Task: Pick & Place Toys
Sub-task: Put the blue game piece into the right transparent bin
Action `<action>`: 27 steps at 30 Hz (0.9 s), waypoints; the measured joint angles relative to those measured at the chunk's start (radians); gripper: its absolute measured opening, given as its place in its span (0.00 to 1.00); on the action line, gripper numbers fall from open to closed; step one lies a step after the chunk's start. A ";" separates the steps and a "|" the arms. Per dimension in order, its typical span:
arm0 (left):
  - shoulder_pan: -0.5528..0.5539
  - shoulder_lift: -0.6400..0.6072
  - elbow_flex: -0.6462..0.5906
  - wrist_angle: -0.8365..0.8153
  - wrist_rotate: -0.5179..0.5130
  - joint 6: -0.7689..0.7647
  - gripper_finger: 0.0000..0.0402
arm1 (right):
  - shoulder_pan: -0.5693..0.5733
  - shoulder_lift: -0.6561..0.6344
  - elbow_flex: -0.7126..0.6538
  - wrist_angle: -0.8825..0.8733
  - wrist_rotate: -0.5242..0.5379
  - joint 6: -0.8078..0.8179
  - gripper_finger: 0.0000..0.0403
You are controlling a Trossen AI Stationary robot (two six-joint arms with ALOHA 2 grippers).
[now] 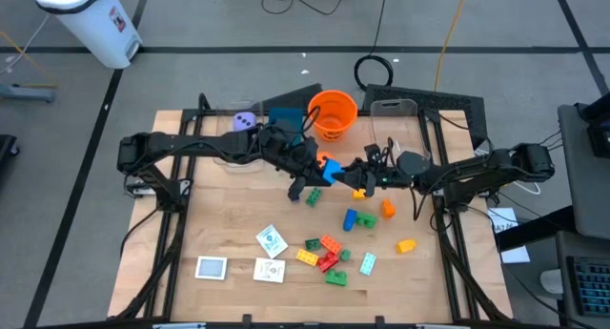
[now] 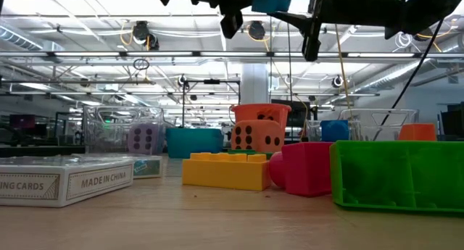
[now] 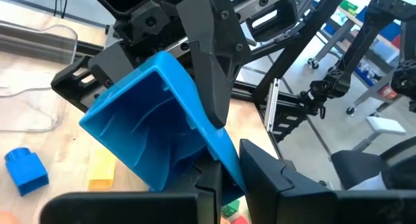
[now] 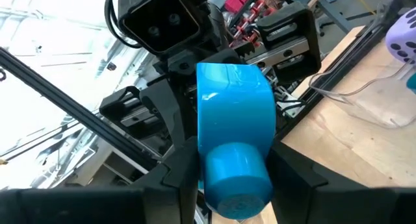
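Three flat white cards (image 1: 270,240) lie at the near left part of the table (image 1: 214,215). To their right a cluster of about five bricks (image 1: 324,257) lies, with a few single bricks farther right. Two dice show in the low view: a purple die (image 2: 143,138) and an orange die (image 2: 256,135). Above the table's middle, one blue brick (image 1: 330,170) hangs between both arms. The left gripper (image 3: 218,175) pinches it at one end. The right gripper (image 4: 235,178) has its fingers on both sides of the same brick; I cannot tell if they already press it.
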 joint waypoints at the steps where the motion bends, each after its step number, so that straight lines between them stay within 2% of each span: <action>1: 0.000 0.000 0.000 0.000 0.000 -0.008 0.12 | 0.000 0.000 0.000 0.000 0.000 -0.003 0.32; 5: 0.000 0.000 0.000 0.004 0.000 -0.018 0.16 | 0.000 0.000 0.001 0.000 0.000 -0.007 0.32; 13: 0.001 -0.001 0.000 0.004 0.007 -0.058 0.41 | 0.000 0.000 0.001 -0.003 0.002 -0.007 0.32; 17: 0.020 -0.009 0.000 0.006 0.070 -0.071 0.50 | 0.000 -0.003 0.002 0.001 -0.001 -0.008 0.32; 22: 0.053 -0.037 0.001 0.004 0.090 -0.108 0.57 | 0.000 -0.016 0.003 0.001 -0.021 -0.022 0.33; 27: 0.091 -0.081 0.000 -0.007 0.082 -0.106 0.58 | -0.008 -0.039 0.003 -0.023 -0.027 -0.030 0.33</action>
